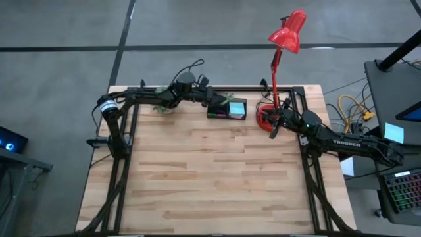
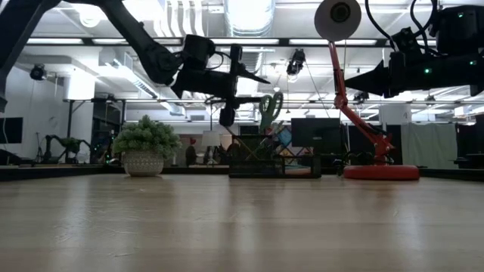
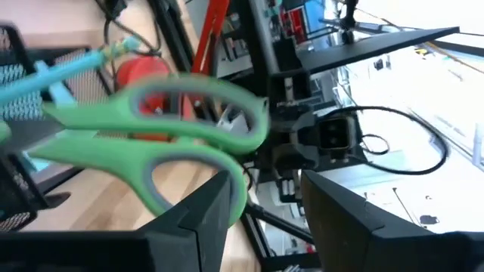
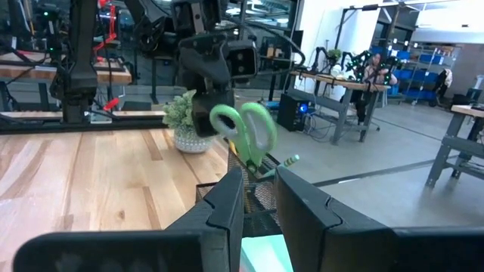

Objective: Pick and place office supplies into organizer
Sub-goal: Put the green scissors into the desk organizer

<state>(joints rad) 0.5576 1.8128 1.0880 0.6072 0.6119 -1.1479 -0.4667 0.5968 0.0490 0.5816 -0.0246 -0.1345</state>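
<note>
- The step in hand looks like letting go of the scissors [image 4: 248,134] into the organizer [image 1: 227,108], which sits at the far edge of the desk [image 1: 210,178], between the plant [image 2: 144,147] and the lamp [image 1: 284,39].
- To do it well, the left tool [image 3: 261,219] should open fully and lift straight up, so no finger catches a handle loop and drags the scissors back out.
- The scissors stand blades-down in the organizer with the green handles up; a teal pen [image 3: 68,64] leans in the mesh beside them, so any sideways pull could tip both.
- Left tool: it hovers over the organizer, its jaws parted with clear space between them. In its own wrist view the handles lie just ahead of the fingers [image 3: 200,219], and I cannot tell whether a finger touches a loop. It appears to hold nothing.
- Right tool [image 4: 261,211]: it waits near the lamp base [image 1: 266,117], aimed at the organizer, jaws narrow with a slim gap, and nothing between them.
- A light-blue pad shows in the organizer from above.
</note>
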